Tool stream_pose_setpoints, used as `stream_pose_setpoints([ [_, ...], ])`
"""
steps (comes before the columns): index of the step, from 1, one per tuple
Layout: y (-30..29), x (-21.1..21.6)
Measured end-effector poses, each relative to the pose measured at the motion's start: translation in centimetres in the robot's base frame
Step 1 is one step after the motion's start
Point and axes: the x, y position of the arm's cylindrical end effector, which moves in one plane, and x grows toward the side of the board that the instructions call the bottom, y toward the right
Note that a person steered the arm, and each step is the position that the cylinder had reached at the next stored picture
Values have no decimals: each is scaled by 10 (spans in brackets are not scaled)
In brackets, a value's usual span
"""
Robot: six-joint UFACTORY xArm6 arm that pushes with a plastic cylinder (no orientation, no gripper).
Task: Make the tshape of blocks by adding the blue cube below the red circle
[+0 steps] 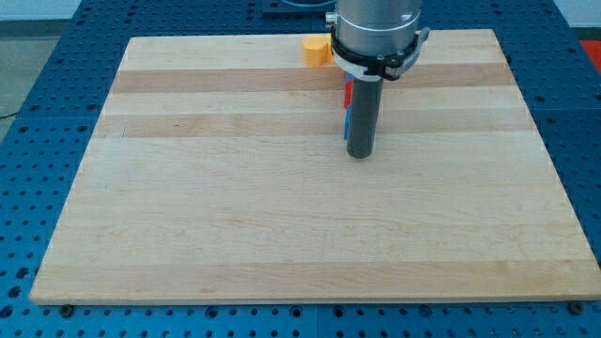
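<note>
Blue cube (346, 125), barely showing as a sliver at the rod's left edge, just behind my tip (360, 154). No jaws fitted, nothing held; only a bare rod resting on the wooden board (282, 235). Red circle (346, 92) directly above the blue sliver, also mostly hidden. Yellow block (315, 51) farther up near the top edge, shape unclear. Best pushed gently and straight, probably with small nudges, keeping blue centred under red without disturbing it.

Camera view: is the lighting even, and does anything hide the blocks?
Camera view: soft even light on the wooden board, no harsh glare, focus sharp. My tip and the rod hide most of the red block and blue block; the yellow block shows at the view's top.
</note>
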Motion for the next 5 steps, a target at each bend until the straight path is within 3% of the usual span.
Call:
stream_pose_setpoints([
  [5,0,-26],
])
